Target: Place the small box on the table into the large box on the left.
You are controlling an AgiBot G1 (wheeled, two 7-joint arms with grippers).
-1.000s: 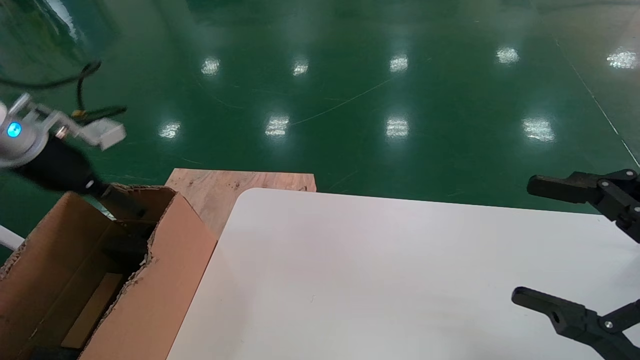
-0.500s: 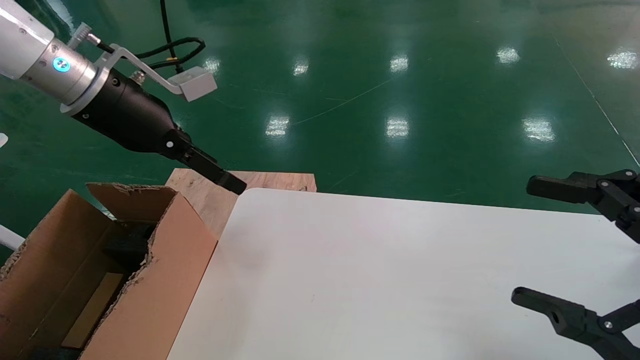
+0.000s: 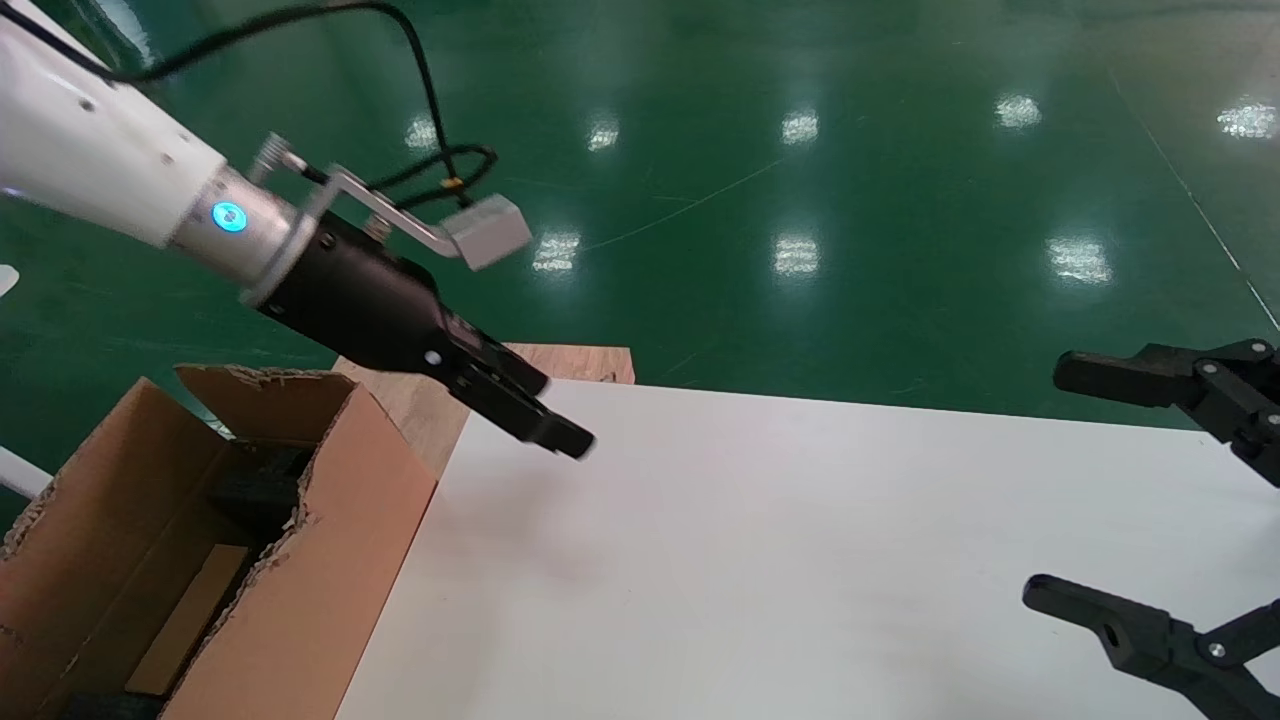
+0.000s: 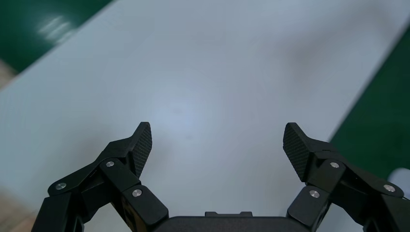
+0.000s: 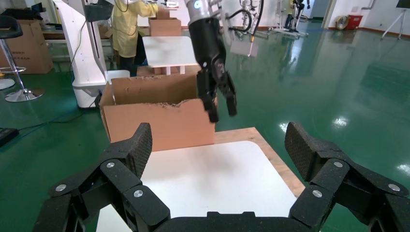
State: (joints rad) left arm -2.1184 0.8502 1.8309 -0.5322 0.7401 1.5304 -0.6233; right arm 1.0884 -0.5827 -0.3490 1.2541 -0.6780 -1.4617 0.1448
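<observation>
Head view, my left gripper (image 3: pixel 560 437): over the far-left corner of the table (image 3: pixel 800 560), above the surface; carries nothing.
Head view, my right gripper (image 3: pixel 1090 490): parked at the table's right edge, fingers spread wide, nothing between them.
Head view, large box (image 3: pixel 300 560): on my left against the table's edge, flaps up, torn rim, dark inside.
Head view, small box (image 3: pixel 185 620): a flat brown shape low inside the large box; I take it for the small box, though little of it shows.
Head view, surroundings: wooden board (image 3: pixel 590 362) behind the table corner; green floor (image 3: pixel 800 150) beyond.
Left wrist view, my left gripper (image 4: pixel 217 150): jaws released and wide apart, only white tabletop between them.
Right wrist view, my right gripper (image 5: pixel 217 150): jaws spread, idle; left arm seen far off above the large box (image 5: pixel 159 121) and table corner.
Progress, my judgement: no box on the tabletop, so placing looks done; only parking my left arm remains.
Obstacles: the large box's tall flap near my left arm; nothing else in the way.
</observation>
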